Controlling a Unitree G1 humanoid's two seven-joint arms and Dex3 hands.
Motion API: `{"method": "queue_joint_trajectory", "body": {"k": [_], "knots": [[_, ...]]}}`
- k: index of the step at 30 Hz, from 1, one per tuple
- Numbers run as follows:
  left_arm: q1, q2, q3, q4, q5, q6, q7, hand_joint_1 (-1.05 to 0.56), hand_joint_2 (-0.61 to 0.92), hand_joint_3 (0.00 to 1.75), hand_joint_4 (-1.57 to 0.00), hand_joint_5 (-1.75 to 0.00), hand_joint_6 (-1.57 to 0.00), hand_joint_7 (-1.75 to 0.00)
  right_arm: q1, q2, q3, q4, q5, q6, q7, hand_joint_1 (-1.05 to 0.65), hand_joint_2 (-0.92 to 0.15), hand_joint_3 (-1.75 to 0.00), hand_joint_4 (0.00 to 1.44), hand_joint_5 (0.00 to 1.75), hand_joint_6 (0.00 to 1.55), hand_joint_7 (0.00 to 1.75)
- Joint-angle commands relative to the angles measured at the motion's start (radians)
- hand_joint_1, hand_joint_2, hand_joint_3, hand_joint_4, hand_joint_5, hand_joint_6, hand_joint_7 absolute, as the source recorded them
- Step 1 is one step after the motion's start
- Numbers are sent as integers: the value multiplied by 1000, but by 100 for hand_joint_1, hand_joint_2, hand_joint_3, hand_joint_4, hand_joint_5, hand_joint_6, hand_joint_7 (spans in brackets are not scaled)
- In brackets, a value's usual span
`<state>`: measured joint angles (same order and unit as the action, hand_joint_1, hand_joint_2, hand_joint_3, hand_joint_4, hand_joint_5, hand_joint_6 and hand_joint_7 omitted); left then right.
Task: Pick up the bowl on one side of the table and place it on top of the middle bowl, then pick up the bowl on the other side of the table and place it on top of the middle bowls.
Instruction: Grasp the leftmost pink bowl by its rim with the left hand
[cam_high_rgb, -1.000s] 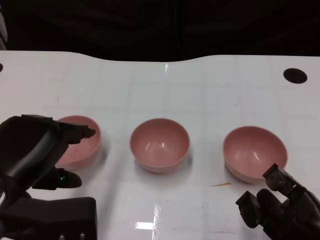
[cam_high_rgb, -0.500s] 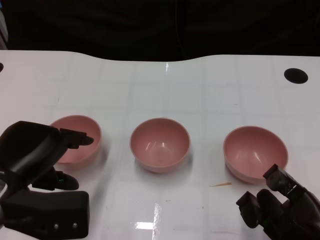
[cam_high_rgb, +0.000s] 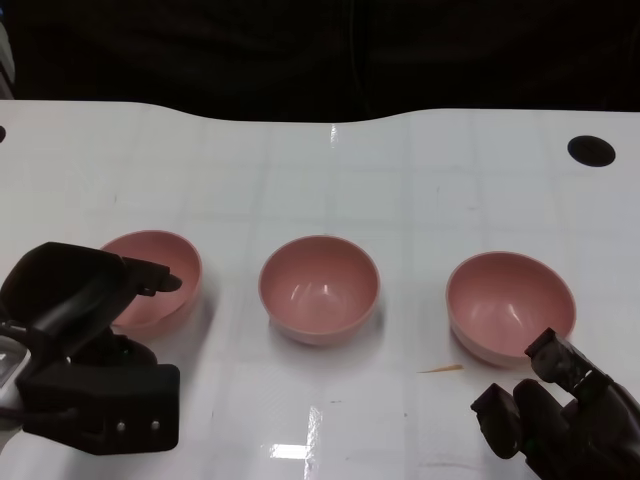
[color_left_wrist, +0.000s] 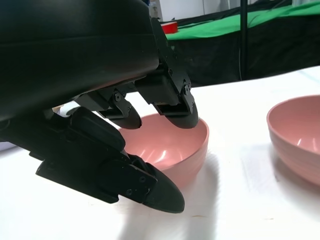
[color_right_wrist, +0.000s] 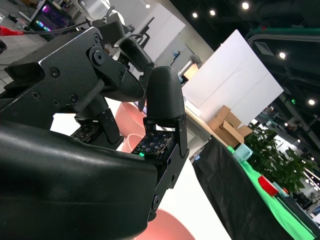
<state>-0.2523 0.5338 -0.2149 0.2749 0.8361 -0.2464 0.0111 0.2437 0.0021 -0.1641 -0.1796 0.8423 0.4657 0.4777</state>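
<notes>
Three pink bowls stand in a row on the white table (cam_high_rgb: 300, 170): the left bowl (cam_high_rgb: 155, 275), the middle bowl (cam_high_rgb: 320, 288) and the right bowl (cam_high_rgb: 510, 305). My left hand (cam_high_rgb: 80, 300) hangs at the left bowl's near rim. In the left wrist view its fingers (color_left_wrist: 177, 107) are over the left bowl's (color_left_wrist: 175, 145) rim and the thumb (color_left_wrist: 150, 187) is outside the wall, with a gap on both sides. The middle bowl (color_left_wrist: 300, 135) shows beyond. My right hand (cam_high_rgb: 565, 415) holds nothing, just short of the right bowl's near side.
A thin light sliver (cam_high_rgb: 440, 369) lies on the table in front of the right bowl. A round black hole (cam_high_rgb: 590, 150) sits at the far right. Dark cloth lies beyond the table's curved far edge.
My left hand has dropped lower and drawn slightly back, its fingertips sinking toward the left bowl's rim. The right hand and all bowls have stayed put.
</notes>
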Motion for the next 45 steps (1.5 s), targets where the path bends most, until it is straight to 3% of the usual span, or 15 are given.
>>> {"method": "queue_joint_trajectory", "body": {"k": [1,20,32,36,45], "knots": [[-29,26,-18,52,3,-10,36,-80,90,1,-78,0,-81,-1,7,-10,-9,-19,-1,2,-17,-5,-47,-122,83,175,75,155],[-176,-21,-173,404,13,-75,237,-72,90,0,-83,-1,-83,-1,10,-4,-6,-12,-3,-9,-4,-6,-44,-121,83,175,79,149],[-207,-23,-210,458,-3,-86,259,-67,90,0,-84,0,-84,0,16,-3,-4,-31,4,2,-35,-5,-44,-121,83,175,80,146],[-249,-56,-245,530,17,-76,289,-54,89,0,-84,-1,-84,-1,12,-6,-4,-20,10,1,-18,-4,-46,-116,83,174,84,139],[-315,-59,-272,665,-5,-128,313,-49,89,0,-84,0,-85,-1,17,-1,0,-21,9,-3,-17,-3,-46,-116,83,175,84,139]]}}
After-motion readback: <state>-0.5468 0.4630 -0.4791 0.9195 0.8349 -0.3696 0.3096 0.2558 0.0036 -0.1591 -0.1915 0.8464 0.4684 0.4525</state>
